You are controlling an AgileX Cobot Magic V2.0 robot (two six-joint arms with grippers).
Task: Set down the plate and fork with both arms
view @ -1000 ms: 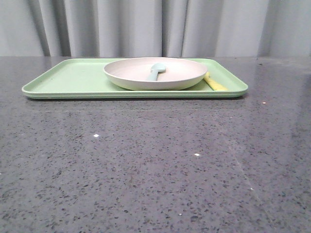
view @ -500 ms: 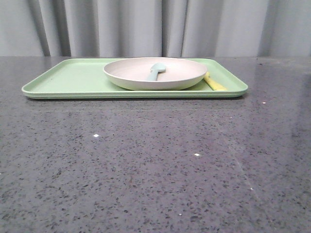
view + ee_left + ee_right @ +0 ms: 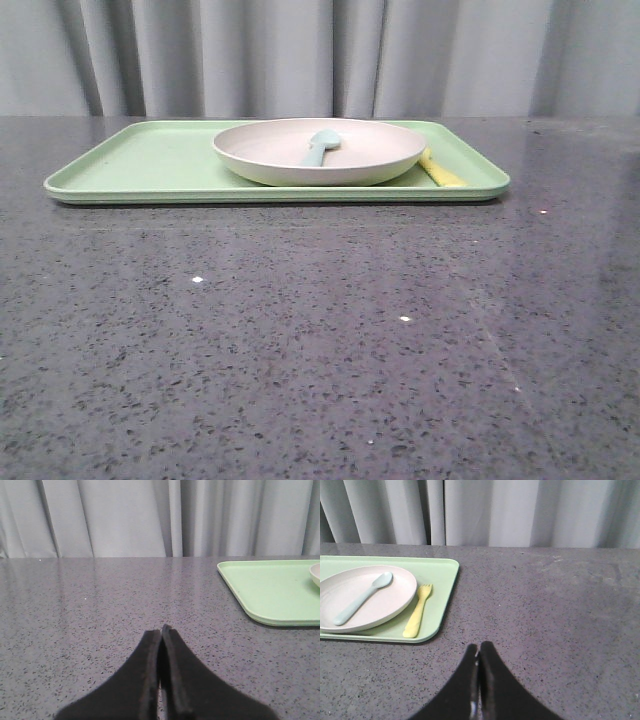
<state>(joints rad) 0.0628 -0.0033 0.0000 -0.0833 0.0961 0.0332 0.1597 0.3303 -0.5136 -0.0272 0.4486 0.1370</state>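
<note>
The pale pinkish-beige plate (image 3: 320, 150) sits on the light-green tray (image 3: 150, 165) at the back of the table, and shows in the right wrist view (image 3: 375, 602) too. A pale blue-green spoon (image 3: 320, 146) lies in the plate. The yellow fork (image 3: 442, 172) lies on the tray just right of the plate, clear in the right wrist view (image 3: 417, 611). My left gripper (image 3: 161, 630) is shut and empty, over bare table left of the tray. My right gripper (image 3: 478, 646) is shut and empty, over bare table right of the tray. Neither gripper shows in the front view.
The grey speckled table (image 3: 320, 340) runs wide in front of the tray. A grey curtain (image 3: 320, 55) hangs behind the table. The tray's near left corner (image 3: 270, 592) shows in the left wrist view.
</note>
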